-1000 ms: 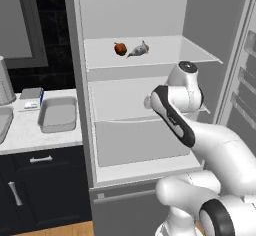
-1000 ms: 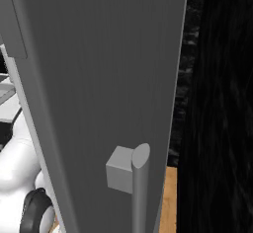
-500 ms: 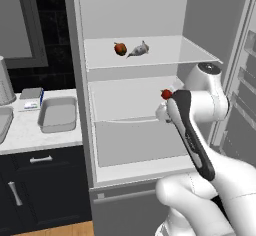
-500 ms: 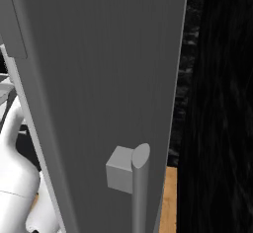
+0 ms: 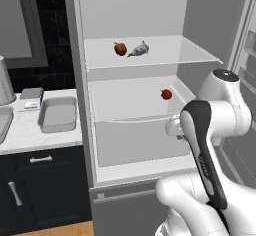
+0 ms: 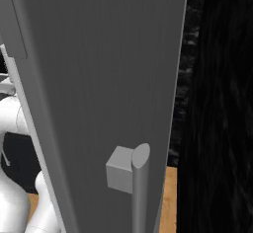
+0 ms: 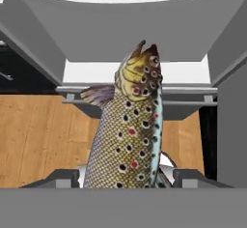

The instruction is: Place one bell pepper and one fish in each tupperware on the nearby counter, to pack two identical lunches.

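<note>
Fridge shelves (image 5: 150,60) stand open before us, one fish (image 5: 138,50) beside a pepper (image 5: 120,48) up top, while our tool (image 7: 126,178) clamps a spotted trout (image 7: 130,140), tupperware (image 5: 58,114) on the counter (image 5: 30,135).

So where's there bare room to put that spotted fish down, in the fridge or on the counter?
The grey rectangular tupperware on the white marbled counter looks empty. The middle fridge shelf is bare left of the red bell pepper. The top shelf's centre is crowded by another pepper and grey fish.
</note>
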Tool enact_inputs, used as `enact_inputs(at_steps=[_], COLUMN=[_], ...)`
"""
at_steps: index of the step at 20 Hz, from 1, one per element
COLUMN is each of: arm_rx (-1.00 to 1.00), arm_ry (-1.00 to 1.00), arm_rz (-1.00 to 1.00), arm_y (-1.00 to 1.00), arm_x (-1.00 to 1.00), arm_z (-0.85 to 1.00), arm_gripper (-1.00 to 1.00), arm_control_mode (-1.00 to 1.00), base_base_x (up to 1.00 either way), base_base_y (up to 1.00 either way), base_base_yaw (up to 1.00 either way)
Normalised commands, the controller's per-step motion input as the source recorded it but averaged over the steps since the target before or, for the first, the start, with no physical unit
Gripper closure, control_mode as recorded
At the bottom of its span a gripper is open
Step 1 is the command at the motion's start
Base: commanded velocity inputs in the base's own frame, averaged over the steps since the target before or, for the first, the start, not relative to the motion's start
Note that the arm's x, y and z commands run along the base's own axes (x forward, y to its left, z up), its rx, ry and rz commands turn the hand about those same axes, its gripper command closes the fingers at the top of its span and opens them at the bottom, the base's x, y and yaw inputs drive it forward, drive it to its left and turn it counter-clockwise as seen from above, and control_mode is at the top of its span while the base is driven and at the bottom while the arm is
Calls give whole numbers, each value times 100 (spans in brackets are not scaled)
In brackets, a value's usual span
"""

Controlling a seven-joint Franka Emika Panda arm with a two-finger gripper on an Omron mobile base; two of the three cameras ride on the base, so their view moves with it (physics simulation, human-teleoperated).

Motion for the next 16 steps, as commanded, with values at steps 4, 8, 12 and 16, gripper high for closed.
enact_inputs(at_steps=[4, 8, 12, 16], arm_rx=[0, 0, 0, 0], arm_ry=[0, 0, 0, 0], arm_rz=[0, 0, 0, 0], arm_y=[0, 0, 0, 0], arm_x=[-36, 0, 0, 0], arm_z=[0, 0, 0, 0], arm_gripper=[100, 100, 100, 100], arm_control_mode=[100, 100, 100, 100], base_base_x=[-18, -61, -50, -8], base_base_y=[2, 67, 100, 100], base_base_yaw=[0, 4, 11, 3])
